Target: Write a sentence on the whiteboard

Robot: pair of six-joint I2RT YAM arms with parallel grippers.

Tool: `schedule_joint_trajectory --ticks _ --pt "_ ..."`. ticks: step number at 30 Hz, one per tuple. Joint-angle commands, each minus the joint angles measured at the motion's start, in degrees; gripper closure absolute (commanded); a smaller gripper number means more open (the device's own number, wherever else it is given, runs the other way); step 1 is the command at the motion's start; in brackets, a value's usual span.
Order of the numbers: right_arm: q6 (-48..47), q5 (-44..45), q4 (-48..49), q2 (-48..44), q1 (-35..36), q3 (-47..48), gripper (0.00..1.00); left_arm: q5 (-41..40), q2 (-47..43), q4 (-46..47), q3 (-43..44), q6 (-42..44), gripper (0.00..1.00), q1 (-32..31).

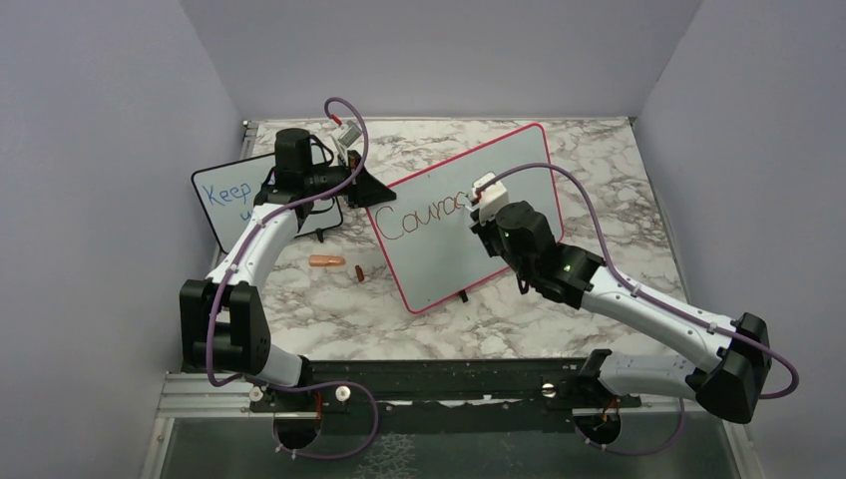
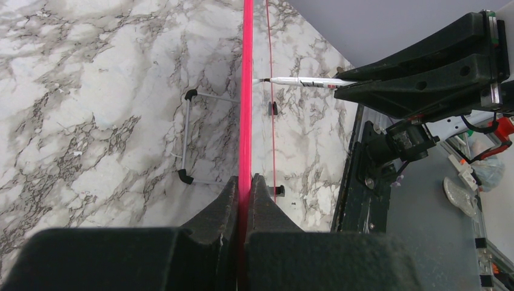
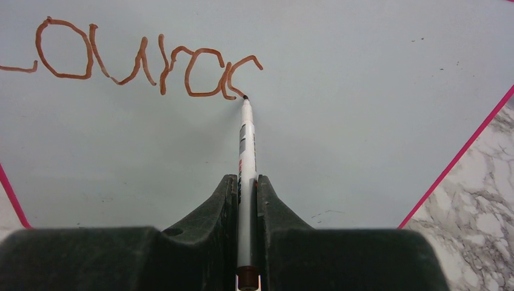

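Black metal rail [image 1: 449, 384] at the near edge carries both arm bases, and beyond it spreads the grey-veined marble worktop [image 1: 329, 319]. Left of centre on that surface lie an orange-brown cap-like piece [image 1: 326, 261] and, just beside it, a smaller dark bit [image 1: 358, 271], both apart from either board. The right arm reaches in from the near right corner, its gripper [image 3: 245, 185] clamped tight on a white marker [image 3: 246, 142] that points straight ahead, the dark tip touching the writing surface. The whiteboard [image 1: 449, 269] occupies the middle of the worktop, turned at a diagonal to its edges, with its thin red-pink frame and a small black foot [image 1: 464, 296] showing at the lower edge. Across its upper left part runs the sentence [image 1: 417, 221] in red-brown handwriting, so far reading "Coura" followed by an unfinished letter, and the marker tip rests at the end of that last stroke. At the board's upper left edge the left gripper [image 2: 245, 182] is closed on the frame, the pink rim pinched between both fingers; its wrist view looks along the board edge-on, past a thin wire stand [image 2: 188, 136] behind the panel. Farther left and behind that arm stands a smaller black-framed board [image 1: 224, 200] with blue writing beginning "Keep". Pale lilac walls [image 1: 439, 50] close off the back.
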Motion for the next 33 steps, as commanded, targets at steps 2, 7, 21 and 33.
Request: schedule_joint_trajectory --ticks 2,7,21,33 --pt "-0.28 2.29 -0.49 -0.9 -0.83 -0.97 0.99 -2.81 2.26 -5.27 -1.56 5.63 1.0 -1.26" --pt "-0.88 2.37 2.25 -0.76 -1.21 -0.77 0.99 -2.84 2.17 -5.27 -1.56 5.59 1.0 -1.22" --pt "-2.46 1.37 6.73 0.73 -1.69 1.29 0.99 -2.84 2.28 -5.36 -1.47 5.67 1.0 -1.22" --pt "-2.24 0.47 5.3 1.53 -1.7 2.19 0.99 -2.83 2.29 -5.3 -1.47 5.65 1.0 -1.23"
